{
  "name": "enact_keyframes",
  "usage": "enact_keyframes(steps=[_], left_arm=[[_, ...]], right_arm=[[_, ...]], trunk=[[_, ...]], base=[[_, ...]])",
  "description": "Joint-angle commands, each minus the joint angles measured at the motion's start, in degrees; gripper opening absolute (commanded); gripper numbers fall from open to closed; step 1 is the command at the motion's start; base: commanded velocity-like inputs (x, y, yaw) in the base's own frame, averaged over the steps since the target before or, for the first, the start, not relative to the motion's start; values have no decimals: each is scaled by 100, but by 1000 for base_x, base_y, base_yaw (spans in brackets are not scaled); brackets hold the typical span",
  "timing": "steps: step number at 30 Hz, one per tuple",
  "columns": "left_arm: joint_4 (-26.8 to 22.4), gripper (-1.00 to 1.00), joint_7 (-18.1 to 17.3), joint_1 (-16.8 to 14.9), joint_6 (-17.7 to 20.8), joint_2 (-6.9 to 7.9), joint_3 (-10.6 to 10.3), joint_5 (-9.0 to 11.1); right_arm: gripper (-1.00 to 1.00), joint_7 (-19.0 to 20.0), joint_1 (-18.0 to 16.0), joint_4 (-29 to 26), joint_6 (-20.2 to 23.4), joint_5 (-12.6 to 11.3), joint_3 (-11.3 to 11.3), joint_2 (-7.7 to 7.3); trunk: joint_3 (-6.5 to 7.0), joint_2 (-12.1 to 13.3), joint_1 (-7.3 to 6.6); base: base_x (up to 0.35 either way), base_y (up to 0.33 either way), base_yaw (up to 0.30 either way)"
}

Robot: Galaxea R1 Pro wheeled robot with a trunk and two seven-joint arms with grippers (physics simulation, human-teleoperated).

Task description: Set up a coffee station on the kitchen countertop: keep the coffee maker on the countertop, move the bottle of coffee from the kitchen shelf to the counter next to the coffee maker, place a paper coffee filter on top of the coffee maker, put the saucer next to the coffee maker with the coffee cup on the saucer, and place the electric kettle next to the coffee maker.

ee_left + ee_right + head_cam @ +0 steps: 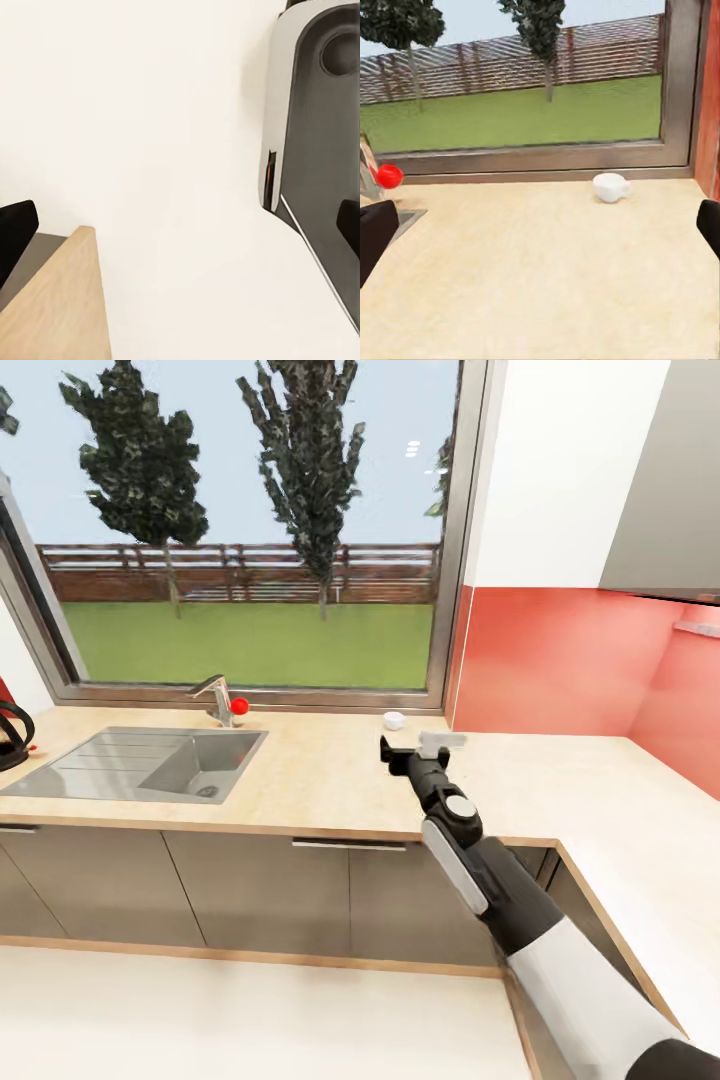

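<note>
Right wrist view shows the right pincer [540, 236] spread wide and empty, low over the worktop [540, 285], so a fast reach could knock the small white coffee cup [610, 187] against the window frame [540, 159].

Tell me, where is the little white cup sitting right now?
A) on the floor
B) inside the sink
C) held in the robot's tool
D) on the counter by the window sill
D: the cup stands on the counter just below the window frame, ahead of the open right tool.

The beige countertop [330, 780] carries a white coffee cup [394, 720] near the window, right of the sink [140, 760].
</note>
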Motion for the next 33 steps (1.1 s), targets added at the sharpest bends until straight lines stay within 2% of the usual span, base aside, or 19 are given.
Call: enact_keyframes(steps=[1,2,3,4,6,10,11,15,18,23,30,33], left_arm=[[8,100,9,-6,-24,-5,-49,53],[8,100,9,-6,-28,-11,-49,52],[8,100,10,-5,-37,-16,-49,53],[8,100,10,-5,-39,-17,-49,53],[8,100,10,-5,-45,-34,-49,54],[15,100,10,-2,-42,-62,-49,56],[16,100,10,0,-41,-63,-49,55],[17,100,10,88,-37,-63,-49,52],[12,100,10,183,-46,-50,-49,50],[9,100,10,255,-49,-12,-45,53],[-6,100,10,266,-42,-28,-35,79],[-3,100,10,267,-40,-24,-32,78]], right_arm=[[100,-45,-316,340,44,-44,12,1],[100,-47,-610,700,59,-50,11,15],[100,-48,-1084,1296,72,-56,11,61],[100,-48,-1236,1487,76,-57,11,76],[100,-46,-1903,2393,89,-67,11,179],[100,-45,-2643,3468,93,-113,11,306],[100,-43,-2749,3597,94,-161,11,324],[100,-48,-2932,3784,99,-413,7,344],[100,-49,-2967,3826,108,-507,4,348],[100,-49,-2982,3981,111,-551,3,348],[100,-49,-2982,4092,93,-563,27,336],[100,-42,-2961,4503,74,-574,41,342]], trunk=[[-14,-13,3],[-14,-13,3],[-14,-13,3],[-14,-13,3],[-14,-13,3],[-14,-13,3],[-14,-13,3],[-14,-13,3],[-14,-13,3],[-14,-13,3],[-14,-13,3],[-14,-13,3]], base=[[0,0,0],[0,0,0],[0,0,0],[0,0,0],[0,0,0],[0,0,0],[0,0,0],[0,0,0],[0,0,0],[56,0,0],[275,78,0],[323,144,0]])
